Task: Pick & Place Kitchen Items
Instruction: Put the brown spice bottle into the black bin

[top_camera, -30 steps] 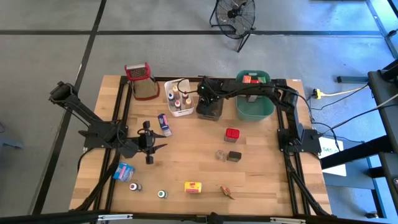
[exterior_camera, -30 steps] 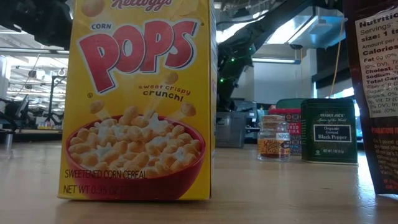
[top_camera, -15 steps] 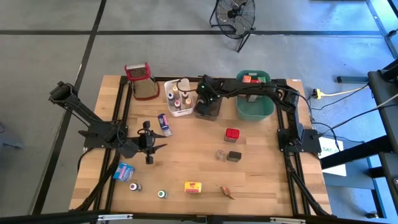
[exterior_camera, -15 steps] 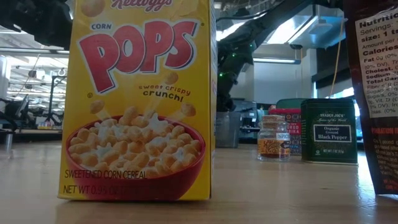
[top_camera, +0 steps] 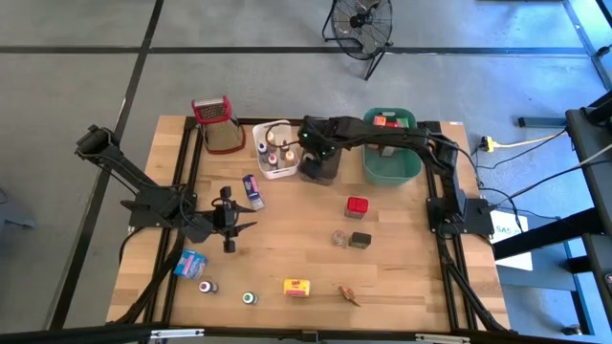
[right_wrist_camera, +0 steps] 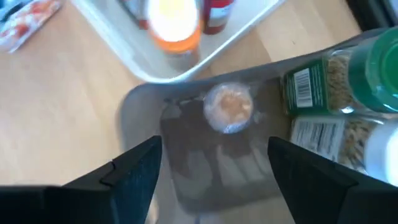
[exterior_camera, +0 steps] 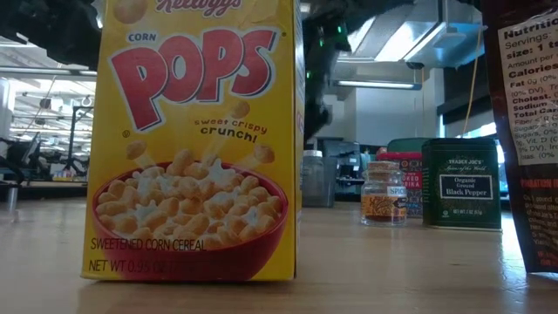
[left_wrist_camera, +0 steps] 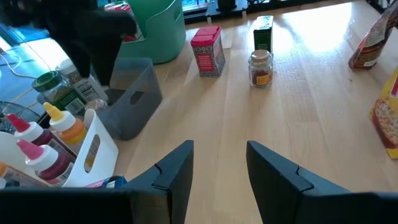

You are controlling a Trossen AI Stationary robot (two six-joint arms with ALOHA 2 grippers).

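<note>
Kitchen items are lying scattered over the bench (top_camera: 402,287): a small clear jar (right_wrist_camera: 229,107) is sitting inside the grey bin (top_camera: 320,170) at the far middle, a green-capped and a white-capped bottle beside it. Right gripper (right_wrist_camera: 214,163) is hovering above that bin, jaws released and empty. Left gripper (left_wrist_camera: 219,163) is waiting over the bench's left side, jaws parted, grasping nothing.

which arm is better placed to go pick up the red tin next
Right, probably. The right gripper is open and empty above the grey plastic bin, and the small red tin stands on its side of the wooden table. The left gripper waits farther off.
</note>
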